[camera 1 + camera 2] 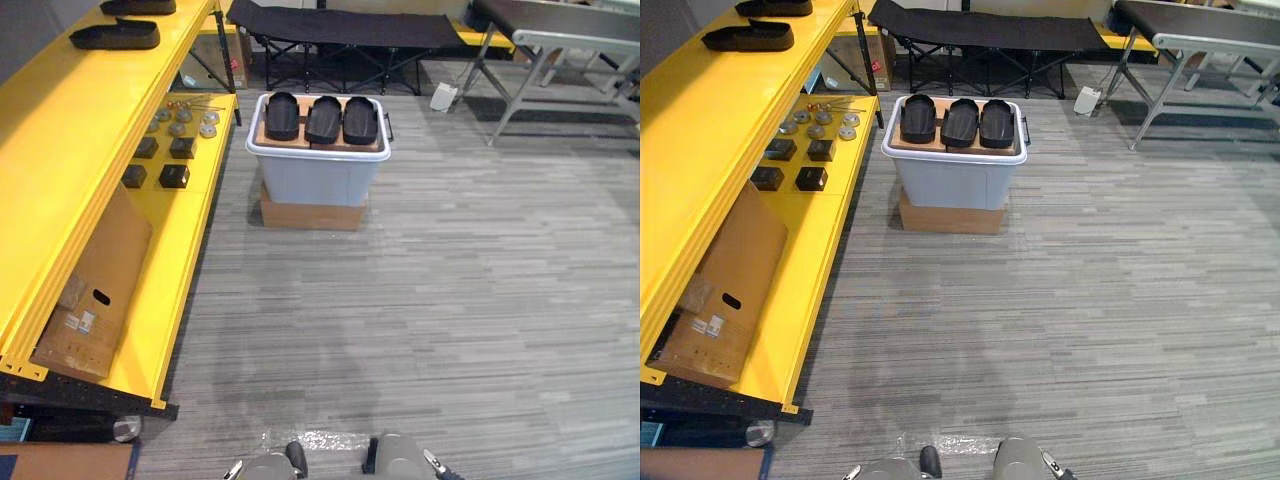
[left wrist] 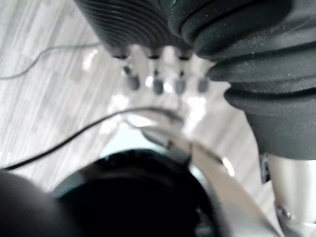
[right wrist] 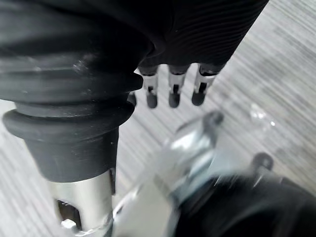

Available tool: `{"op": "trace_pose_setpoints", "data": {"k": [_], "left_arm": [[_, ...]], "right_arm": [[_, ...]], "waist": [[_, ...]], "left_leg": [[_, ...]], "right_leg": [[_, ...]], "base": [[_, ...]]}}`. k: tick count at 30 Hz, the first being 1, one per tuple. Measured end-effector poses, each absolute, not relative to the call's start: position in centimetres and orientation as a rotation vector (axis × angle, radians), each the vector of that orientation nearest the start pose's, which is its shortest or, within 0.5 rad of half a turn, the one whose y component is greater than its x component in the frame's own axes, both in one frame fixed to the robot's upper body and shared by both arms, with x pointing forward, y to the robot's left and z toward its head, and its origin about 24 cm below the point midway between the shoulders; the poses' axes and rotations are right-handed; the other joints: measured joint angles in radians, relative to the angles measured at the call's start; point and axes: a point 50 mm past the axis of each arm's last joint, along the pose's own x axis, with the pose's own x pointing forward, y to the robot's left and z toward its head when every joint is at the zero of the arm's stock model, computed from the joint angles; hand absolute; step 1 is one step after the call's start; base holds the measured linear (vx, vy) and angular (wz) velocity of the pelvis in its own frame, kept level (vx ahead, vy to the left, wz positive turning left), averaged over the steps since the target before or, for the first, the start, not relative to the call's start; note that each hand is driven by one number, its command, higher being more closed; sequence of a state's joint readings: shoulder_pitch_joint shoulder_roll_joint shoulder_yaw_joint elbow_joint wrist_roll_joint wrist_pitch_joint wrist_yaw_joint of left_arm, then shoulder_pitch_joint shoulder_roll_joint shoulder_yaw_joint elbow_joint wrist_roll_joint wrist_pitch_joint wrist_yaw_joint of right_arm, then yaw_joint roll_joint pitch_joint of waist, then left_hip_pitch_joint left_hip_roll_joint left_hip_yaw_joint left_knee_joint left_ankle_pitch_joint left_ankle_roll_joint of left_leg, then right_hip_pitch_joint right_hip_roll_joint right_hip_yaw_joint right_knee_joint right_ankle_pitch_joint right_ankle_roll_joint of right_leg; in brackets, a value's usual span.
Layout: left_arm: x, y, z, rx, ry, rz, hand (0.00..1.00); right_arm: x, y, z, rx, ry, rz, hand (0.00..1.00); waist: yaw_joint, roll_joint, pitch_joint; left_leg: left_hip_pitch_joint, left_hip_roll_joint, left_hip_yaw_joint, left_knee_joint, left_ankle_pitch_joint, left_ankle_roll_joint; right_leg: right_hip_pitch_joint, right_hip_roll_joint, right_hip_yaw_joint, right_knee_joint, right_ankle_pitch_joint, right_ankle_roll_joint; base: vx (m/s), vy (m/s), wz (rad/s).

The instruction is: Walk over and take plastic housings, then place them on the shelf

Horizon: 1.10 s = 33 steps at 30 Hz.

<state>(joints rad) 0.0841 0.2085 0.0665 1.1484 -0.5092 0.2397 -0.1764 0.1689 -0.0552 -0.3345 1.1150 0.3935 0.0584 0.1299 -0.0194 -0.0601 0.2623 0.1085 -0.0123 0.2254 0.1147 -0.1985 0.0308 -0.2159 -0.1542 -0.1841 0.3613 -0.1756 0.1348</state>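
- Left eye view: three black plastic housings [image 1: 324, 118] lie side by side on a cardboard sheet [image 1: 304, 140] atop a grey bin [image 1: 318, 178], straight ahead across the floor [image 1: 480, 300]. The bin sits on a flat cardboard box [image 1: 310, 214].
- Yellow shelf [image 1: 60, 150] runs along the robot's left, and the bin is just beside its far end. The top level already carries two more housings [image 1: 116, 36] at the far end. The nearer stretch looks free for placing.
- Lower level holds small black blocks [image 1: 174, 176], metal discs [image 1: 180, 128] and a leaning carton [image 1: 95, 290] nearer the robot.
- Left hand [image 2: 157, 85], left wrist view: fingers hang straight and slack, nothing in them, floor beyond.
- Right hand [image 3: 174, 94], right wrist view: same, fingers relaxed and empty.
- Step, my read: the walk-over. The robot is well apart from the bin, no reach has begun, and all three housings are unpicked.
- Next move calls for walking straight ahead and stopping square to the bin's near side with the housings in reach, keeping off the shelf edge on the left. Then raise a hand and close on one housing. Can't tell good grip points from here.
- Risk: the housings look loose on the sheet and may slide if nudged. The bin stacked on the box could shift if bumped.
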Motion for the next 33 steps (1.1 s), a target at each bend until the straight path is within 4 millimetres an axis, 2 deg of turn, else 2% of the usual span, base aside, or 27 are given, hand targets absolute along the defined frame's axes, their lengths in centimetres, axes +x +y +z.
{"op": "trace_pose_setpoints", "data": {"k": [3, 5, 6, 7, 8, 9, 10, 11, 12, 13, 15, 16, 17, 18, 19, 20, 21, 22, 23, 24, 25, 26, 27, 29, 30, 32, 33], "left_arm": [[6.8, 22.1, -16.5, -0.492, 1.269, 0.315, 0.00], [7.6, 21.9, -16.3, -0.491, 1.235, 0.297, 0.00], [8.0, 21.7, -16.2, -0.493, 1.220, 0.294, 0.00], [7.4, 21.4, -16.4, -0.514, 1.233, 0.319, 0.00], [7.5, 21.5, -16.4, -0.522, 1.223, 0.330, 0.00], [8.2, 21.6, -16.2, -0.551, 1.182, 0.345, 0.00], [8.4, 21.1, -16.2, -0.583, 1.171, 0.339, 0.00], [8.4, 21.0, -16.2, -0.591, 1.169, 0.342, 0.00], [8.5, 20.8, -16.3, -0.621, 1.159, 0.355, 0.00], [8.4, 20.4, -16.3, -0.646, 1.156, 0.353, 0.00], [8.2, 19.9, -16.4, -0.687, 1.150, 0.363, 0.00], [8.1, 20.0, -16.4, -0.698, 1.145, 0.376, 0.00], [7.8, 20.1, -16.5, -0.706, 1.139, 0.394, 0.00], [7.3, 20.0, -16.6, -0.711, 1.142, 0.403, 0.00], [5.8, 19.6, -16.8, -0.711, 1.175, 0.415, 0.00], [4.0, 19.4, -17.2, -0.693, 1.231, 0.426, 0.00], [3.1, 19.5, -17.2, -0.690, 1.248, 0.438, 0.00], [2.4, 19.8, -17.2, -0.676, 1.259, 0.463, 0.00], [2.4, 20.0, -17.2, -0.654, 1.268, 0.459, 0.00], [2.4, 20.6, -17.2, -0.637, 1.264, 0.460, 0.00], [2.5, 20.9, -17.1, -0.629, 1.259, 0.462, 0.00], [2.7, 21.5, -17.0, -0.595, 1.251, 0.459, 0.00], [3.8, 22.0, -16.8, -0.566, 1.215, 0.446, 0.00], [5.4, 22.2, -16.5, -0.548, 1.146, 0.425, 0.00], [7.1, 22.3, -16.1, -0.548, 1.085, 0.404, 0.00], [10.2, 21.9, -15.3, -0.559, 0.990, 0.358, 0.00], [13.1, 21.3, -14.4, -0.584, 0.903, 0.318, 0.00]], "right_arm": [[2.9, -19.8, -17.4, 0.520, 1.248, -0.443, 0.00], [2.4, -19.7, -17.5, 0.523, 1.278, -0.444, 0.00], [2.3, -19.7, -17.5, 0.537, 1.287, -0.456, 0.00], [2.1, -20.2, -17.5, 0.541, 1.298, -0.467, 0.00], [2.1, -20.2, -17.5, 0.540, 1.297, -0.468, 0.00], [2.2, -21.4, -17.3, 0.511, 1.284, -0.480, 0.00], [2.8, -22.6, -17.0, 0.464, 1.253, -0.492, 0.00], [3.3, -23.2, -16.8, 0.452, 1.230, -0.507, 0.00], [3.9, -24.5, -16.5, 0.423, 1.193, -0.534, 0.00], [4.6, -25.3, -16.2, 0.413, 1.149, -0.555, 0.00], [6.1, -26.1, -15.7, 0.405, 1.086, -0.567, 0.00], [8.1, -26.3, -15.3, 0.415, 1.005, -0.573, 0.00], [8.9, -26.5, -14.9, 0.411, 0.962, -0.578, 0.00], [9.3, -26.6, -14.8, 0.414, 0.939, -0.581, 0.00], [9.6, -26.6, -14.7, 0.429, 0.913, -0.595, 0.00], [9.3, -26.0, -15.0, 0.434, 0.933, -0.590, 0.00], [9.6, -25.4, -15.1, 0.441, 0.935, -0.572, 0.00], [9.6, -24.4, -15.3, 0.455, 0.948, -0.554, 0.00], [9.9, -23.9, -15.4, 0.469, 0.949, -0.555, 0.00], [9.8, -23.3, -15.6, 0.483, 0.963, -0.552, 0.00], [9.8, -22.8, -15.7, 0.493, 0.971, -0.545, 0.00], [9.8, -22.1, -15.9, 0.504, 0.983, -0.535, 0.00], [9.6, -21.4, -16.1, 0.505, 1.003, -0.527, 0.00], [9.5, -20.9, -16.3, 0.479, 1.029, -0.500, 0.00], [9.2, -20.8, -16.3, 0.468, 1.039, -0.493, 0.00], [9.2, -21.2, -16.3, 0.455, 1.038, -0.503, 0.00], [9.1, -21.8, -16.2, 0.425, 1.043, -0.516, 0.00]], "waist": [[-0.003, 0.004, 0.012], [-0.010, 0.009, 0.012], [-0.017, 0.018, 0.006], [-0.027, 0.044, -0.023], [-0.028, 0.048, -0.020], [-0.033, 0.092, -0.020], [-0.013, 0.122, -0.011], [-0.013, 0.123, -0.003], [-0.018, 0.108, 0.015], [-0.013, 0.103, 0.020], [0.014, 0.100, 0.022], [0.033, 0.092, 0.030], [0.042, 0.088, 0.039], [0.046, 0.091, 0.045], [0.056, 0.104, 0.051], [0.069, 0.098, 0.053], [0.077, 0.078, 0.052], [0.089, 0.049, 0.048], [0.090, 0.037, 0.047], [0.088, 0.018, 0.046], [0.089, 0.001, 0.046], [0.086, -0.020, 0.052], [0.084, -0.028, 0.061], [0.084, -0.021, 0.066], [0.078, -0.001, 0.067], [0.065, 0.027, 0.054], [0.055, 0.049, 0.046]], "left_leg": [[0.055, 0.020, 0.006, 0.048, -0.076, -0.042], [0.086, 0.053, -0.005, 0.115, -0.175, -0.080], [0.085, 0.075, -0.015, 0.154, -0.221, -0.101], [0.064, 0.131, -0.019, 0.274, -0.262, -0.148], [0.035, 0.144, -0.022, 0.336, -0.265, -0.151], [-0.098, 0.240, -0.014, 0.632, -0.206, -0.131], [-0.195, 0.308, -0.008, 0.839, -0.134, -0.097], [-0.222, 0.307, -0.008, 0.874, -0.138, -0.092], [-0.256, 0.276, 0.004, 0.871, -0.154, -0.104], [-0.276, 0.223, 0.009, 0.793, -0.159, -0.099], [-0.317, 0.174, 0.035, 0.641, -0.157, -0.098], [-0.387, 0.119, 0.031, 0.474, -0.122, -0.106], [-0.420, 0.095, 0.014, 0.356, -0.062, -0.111], [-0.436, 0.086, -0.012, 0.276, -0.018, -0.120], [-0.449, 0.093, -0.054, 0.148, 0.039, -0.133], [-0.445, 0.102, -0.071, 0.182, 0.167, -0.117], [-0.443, 0.094, -0.071, 0.215, 0.183, -0.106], [-0.453, 0.071, -0.068, 0.286, 0.163, -0.077], [-0.473, 0.056, -0.079, 0.342, 0.136, -0.032], [-0.461, 0.045, -0.072, 0.342, 0.119, -0.006], [-0.443, 0.026, -0.068, 0.329, 0.109, 0.007], [-0.411, -0.001, -0.067, 0.313, 0.092, 0.014], [-0.360, -0.015, -0.070, 0.304, 0.063, 0.020], [-0.274, -0.014, -0.059, 0.294, 0.026, 0.018], [-0.230, -0.004, -0.060, 0.292, 0.005, 0.019], [-0.205, 0.021, -0.079, 0.291, -0.026, 0.006], [-0.195, 0.063, -0.102, 0.306, -0.063, -0.025]], "right_leg": [[-0.032, 0.011, 0.000, -0.073, 0.078, -0.017], [-0.046, 0.025, -0.001, -0.002, 0.080, -0.039], [-0.060, 0.031, -0.011, 0.050, 0.062, -0.066], [-0.050, 0.065, -0.039, 0.074, 0.053, -0.097], [-0.046, 0.070, -0.044, 0.078, 0.066, -0.110], [-0.009, 0.118, -0.070, 0.057, 0.040, -0.138], [0.062, 0.145, -0.084, -0.005, 0.047, -0.160], [0.106, 0.146, -0.084, -0.029, 0.047, -0.162], [0.198, 0.138, -0.083, -0.092, 0.047, -0.162], [0.282, 0.127, -0.078, -0.145, 0.047, -0.162], [0.345, 0.116, -0.060, -0.188, 0.047, -0.162], [0.394, 0.101, -0.057, -0.233, 0.038, -0.156], [0.425, 0.094, -0.057, -0.252, 0.020, -0.148], [0.449, 0.096, -0.055, -0.264, 0.006, -0.137], [0.502, 0.111, -0.041, -0.280, -0.044, -0.111], [0.555, 0.109, -0.025, -0.278, -0.093, -0.108], [0.564, 0.095, -0.010, -0.263, -0.123, -0.130], [0.561, 0.073, 0.016, -0.204, -0.164, -0.173], [0.511, 0.057, 0.035, -0.081, -0.168, -0.181], [0.444, 0.029, 0.043, 0.076, -0.160, -0.142], [0.396, 0.001, 0.050, 0.192, -0.137, -0.074], [0.327, -0.035, 0.064, 0.355, -0.102, 0.024], [0.253, -0.061, 0.075, 0.498, -0.127, 0.039], [0.187, -0.080, 0.042, 0.517, -0.171, 0.007], [0.149, -0.078, 0.020, 0.446, -0.186, -0.009], [0.072, -0.069, 0.018, 0.280, -0.182, -0.005], [0.021, -0.048, 0.085, 0.082, -0.119, 0.016]], "base": [[0.44, -0.084, 0.01], [0.42, -0.169, 0.15], [0.52, -0.262, 0.36], [0.56, -0.270, 0.39], [0.66, -0.364, 0.40], [0.57, -0.270, 0.10], [0.57, -0.249, 0.08], [0.64, -0.183, 0.10], [0.62, -0.165, 0.24], [0.70, -0.158, 0.09], [0.51, -0.058, -0.30], [0.46, 0.006, -0.41], [0.45, 0.020, -0.31], [0.45, 0.072, -0.27], [0.49, 0.151, -0.34], [0.50, 0.193, -0.39], [0.52, 0.231, -0.42], [0.54, 0.216, -0.25], [0.66, 0.252, -0.08], [0.56, 0.196, 0.15], [0.55, 0.188, 0.23], [0.53, 0.144, 0.20], [0.59, 0.133, 0.09], [0.40, 0.048, -0.09], [0.39, -0.009, -0.06], [0.44, -0.051, 0.14], [0.32, -0.083, 0.29]]}}
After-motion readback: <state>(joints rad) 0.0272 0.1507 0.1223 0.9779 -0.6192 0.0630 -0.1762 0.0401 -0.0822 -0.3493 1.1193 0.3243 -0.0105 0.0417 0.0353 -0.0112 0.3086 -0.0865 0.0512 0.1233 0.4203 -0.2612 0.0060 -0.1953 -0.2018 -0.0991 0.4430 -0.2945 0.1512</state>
